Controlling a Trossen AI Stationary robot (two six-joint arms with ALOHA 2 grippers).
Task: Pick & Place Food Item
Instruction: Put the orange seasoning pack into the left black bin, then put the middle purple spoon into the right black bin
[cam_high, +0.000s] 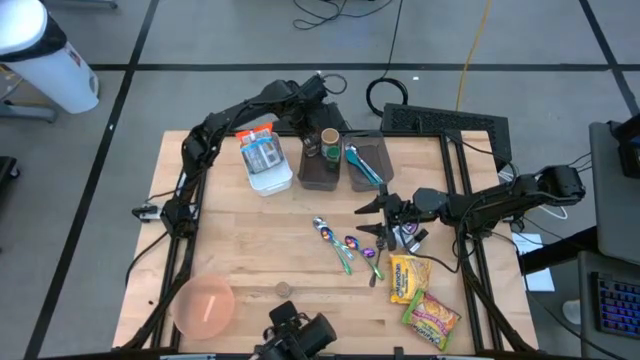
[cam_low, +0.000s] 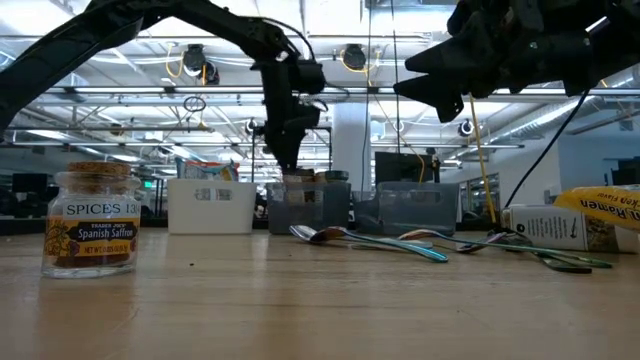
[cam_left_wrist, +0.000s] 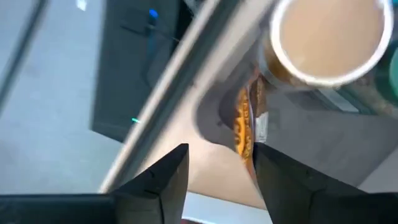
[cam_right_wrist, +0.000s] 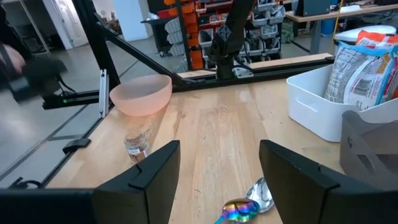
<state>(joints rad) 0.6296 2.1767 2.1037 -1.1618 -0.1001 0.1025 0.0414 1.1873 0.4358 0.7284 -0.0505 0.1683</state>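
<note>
1. Left gripper (cam_high: 309, 143): at the far side of the table, over the left end of the dark grey bin (cam_high: 322, 178). In the left wrist view its two dark fingers (cam_left_wrist: 165, 177) stand apart, with nothing between them.
2. Jar with tan lid (cam_high: 329, 140): upright in the dark grey bin, just right of the left gripper; the wrist view shows its round lid (cam_left_wrist: 328, 38) beyond the fingertips, not gripped.
3. Right gripper (cam_high: 375, 212): held above the table's middle right, pointing left; its fingers (cam_right_wrist: 155, 174) are spread and empty.
4. Iridescent spoons (cam_high: 348, 246): lying on the wood just near of the right gripper; one bowl shows between its fingers in the right wrist view (cam_right_wrist: 241, 208).
5. White bin (cam_high: 266, 165): left of the dark grey bin, holding a packet.
6. Second grey bin (cam_high: 370, 163): right of the first, with teal utensils inside.
7. Ramen packets (cam_high: 408, 278): two, at the near right of the table.
8. Pink bowl (cam_high: 204, 305): near left corner.
9. Spice jar (cam_low: 91, 219): labelled Spanish Saffron, upright at the near edge, right of the bowl.
10. Wooden table (cam_high: 240, 250): bears all items.
</note>
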